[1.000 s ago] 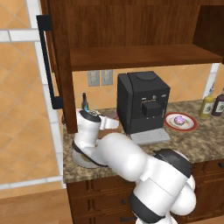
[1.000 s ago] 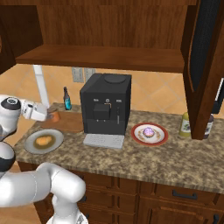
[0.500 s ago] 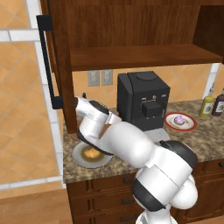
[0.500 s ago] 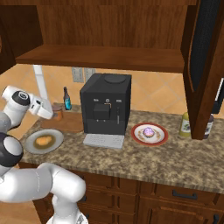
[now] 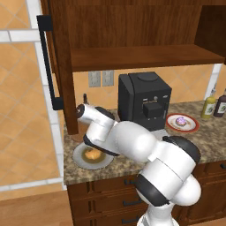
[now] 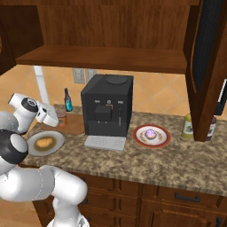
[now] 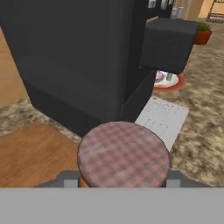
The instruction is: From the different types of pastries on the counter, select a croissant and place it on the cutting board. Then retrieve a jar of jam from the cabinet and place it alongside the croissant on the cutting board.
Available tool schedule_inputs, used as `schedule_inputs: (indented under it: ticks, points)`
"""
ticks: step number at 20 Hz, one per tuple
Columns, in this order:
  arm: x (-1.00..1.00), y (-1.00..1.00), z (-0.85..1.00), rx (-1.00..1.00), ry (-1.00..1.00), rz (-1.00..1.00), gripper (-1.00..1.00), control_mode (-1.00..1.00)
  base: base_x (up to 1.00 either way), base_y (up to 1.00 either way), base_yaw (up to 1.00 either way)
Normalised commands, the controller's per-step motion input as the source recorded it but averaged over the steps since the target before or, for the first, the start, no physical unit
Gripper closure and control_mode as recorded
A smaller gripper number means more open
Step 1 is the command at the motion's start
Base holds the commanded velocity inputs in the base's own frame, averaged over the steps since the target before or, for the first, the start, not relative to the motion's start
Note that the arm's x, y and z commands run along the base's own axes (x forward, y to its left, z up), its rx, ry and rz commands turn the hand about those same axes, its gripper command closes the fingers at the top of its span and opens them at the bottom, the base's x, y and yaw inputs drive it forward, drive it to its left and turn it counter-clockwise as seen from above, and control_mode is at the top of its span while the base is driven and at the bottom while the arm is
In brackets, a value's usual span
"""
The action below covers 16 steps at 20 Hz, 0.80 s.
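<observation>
- The gripper [image 7: 122, 183] has its two fingers squeezed onto the jar of jam [image 7: 124, 154], one on each side of it.
- The jar has a round lid with pink and red checks, seen close up in the hand view.
- In the right base view the jar [image 6: 61, 118] is a small brown thing at the tip of the arm, just above the cutting board [image 6: 73, 125]. I cannot tell if it touches the board.
- The cutting board is flat brown wood. It lies at the back left of the counter [image 6: 177, 164], just left of the coffee machine [image 6: 107, 109].
- A small dark bottle [image 6: 67, 100] stands at the back edge of the board.
- The croissant [image 6: 43, 142] is golden and lies on a round grey-brown plate [image 6: 55, 144]. The plate sits near the front left corner of the counter, just in front of the board.
- From the left base view the croissant [image 5: 91, 154] is in full view, clear of the white arm.
- A pink frosted pastry [image 6: 151, 133] sits on a red-rimmed plate [image 6: 164, 139], right of the coffee machine.
- Two bottles, one yellowish [image 5: 209, 107] and one dark [image 5: 220, 104], stand near the right end of the counter.
- The cabinet [image 5: 132, 31] hangs above the counter. Its door [image 5: 62, 66] is open, with a long black handle [image 5: 47, 62].
</observation>
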Motion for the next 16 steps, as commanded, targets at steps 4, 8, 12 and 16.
schedule_inputs:
  ticks: [4, 8, 12, 16]
  points:
    - [0.5, -0.06, -0.01, 0.22, -0.17, 0.04, 1.0, -1.0, 0.0, 0.0, 0.0]
    - [0.05, -0.1, 0.0, 0.09, -0.04, 0.0, 1.0, -1.0, 0.0, 0.0, 0.0]
    - [0.0, 0.02, -0.44, 0.0, 0.06, 0.0, 1.0, -1.0, 0.0, 0.0, 0.0]
    - [0.0, 0.05, -0.13, 0.0, 0.04, 0.0, 1.0, -1.0, 0.0, 0.0, 0.0]
